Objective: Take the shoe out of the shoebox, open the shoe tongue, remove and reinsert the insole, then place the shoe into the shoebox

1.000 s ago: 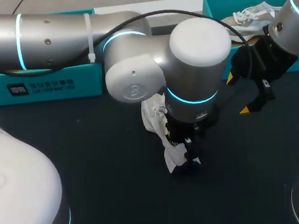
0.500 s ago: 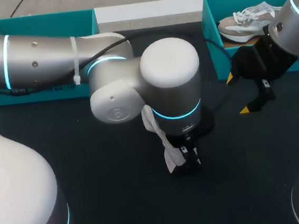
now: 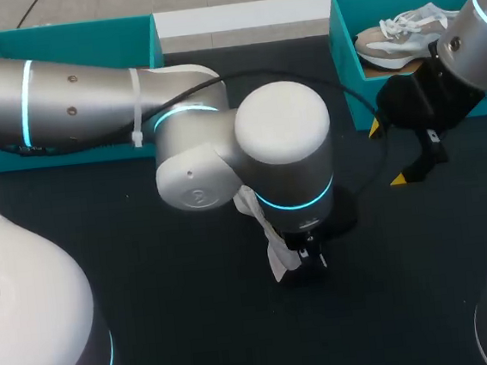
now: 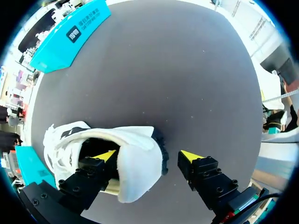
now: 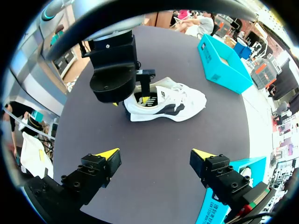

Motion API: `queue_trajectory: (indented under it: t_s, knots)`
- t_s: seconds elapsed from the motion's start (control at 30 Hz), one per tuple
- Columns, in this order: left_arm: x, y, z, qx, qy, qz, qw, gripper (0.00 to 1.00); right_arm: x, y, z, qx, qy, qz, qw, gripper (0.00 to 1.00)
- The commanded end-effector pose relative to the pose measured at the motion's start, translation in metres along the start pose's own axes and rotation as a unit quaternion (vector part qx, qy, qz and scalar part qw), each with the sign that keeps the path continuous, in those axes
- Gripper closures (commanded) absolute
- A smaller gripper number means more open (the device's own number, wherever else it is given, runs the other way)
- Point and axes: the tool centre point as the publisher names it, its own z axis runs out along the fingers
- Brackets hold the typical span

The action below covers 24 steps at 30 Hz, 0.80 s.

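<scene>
- Shoe point(image 3: 276, 253): white trainer w/ a dark side mark, upright on its sole on the dark table point(image 3: 171, 327), about mid-table. From the head view most of it is hidden under the L arm's wrist. It stands outside both boxes.
- L gripper point(image 4: 148, 156): comes straight down onto the shoe's heel end. One yellow-tipped finger point(image 4: 105, 155) is inside the shoe's opening. The other point(image 4: 191, 156) is outside, behind the heel, w/ a sliver of table showing between it and the heel.
- L jaws: wide apart w/ the heel wall between them, but only the inner finger is against the shoe, so there is no two-sided grip.
- R wrist view agrees: the L gripper point(image 5: 131, 101) sits over the heel opening, and the shoe point(image 5: 173, 100) points its toe away from that gripper, laces up.
- R gripper point(image 3: 387, 153): at approx 2 o'clock from the shoe, well apart from it, above the table just in front of the R box.
- R jaws: spread wide, nothing between the tips, only bare table ahead point(image 5: 155, 153).
- R shoebox point(image 3: 346, 60): teal, at approx 1 o'clock from the shoe at the table's far edge. A second shoe point(image 3: 402, 33), beige-grey w/ white laces, lies in it.
- L shoebox point(image 3: 65, 34): teal, at approx 10–11 o'clock from the shoe, partly hidden by the L arm. Its inside can't be made out.
</scene>
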Motion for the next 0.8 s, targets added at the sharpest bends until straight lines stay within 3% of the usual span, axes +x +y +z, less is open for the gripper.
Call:
queue_trajectory:
  t_s: [0.03, 0.1, 0.13, 0.23, 0.43, 0.57, 0.8]
  knots:
    - [0.006, -0.002, 0.012, -0.005, -0.001, 0.009, 1.0, 0.16, 0.0, 0.001, 0.001, 0.002, 0.0, 0.0, 1.0, 0.0]
    - [0.007, 0.001, 0.016, -0.006, 0.002, 0.014, 1.0, 0.24, 0.0, 0.001, 0.001, 0.002, 0.0, 0.0, 1.0, 0.0]
    - [0.006, 0.003, 0.017, -0.009, 0.004, 0.014, 1.0, 0.37, 0.0, 0.001, 0.001, 0.002, 0.0, 0.0, 1.0, 0.0]
    - [0.007, 0.007, 0.019, -0.012, 0.008, 0.014, 1.0, 0.5, 0.0, 0.001, 0.001, 0.002, 0.0, 0.0, 1.0, 0.0]
    - [0.007, 0.015, 0.021, -0.018, 0.027, 0.008, 0.999, 0.68, 0.0, 0.001, 0.001, 0.002, 0.0, 0.0, 1.0, 0.0]
    - [0.006, 0.019, 0.02, -0.021, 0.039, 0.003, 0.999, 1.0, 0.0, 0.001, 0.001, 0.002, 0.0, 0.0, 1.0, 0.0]
    - [0.005, 0.028, 0.003, -0.028, 0.072, -0.002, 0.997, 1.0, 0.0, 0.001, 0.001, 0.002, 0.0, 0.0, 1.0, 0.0]
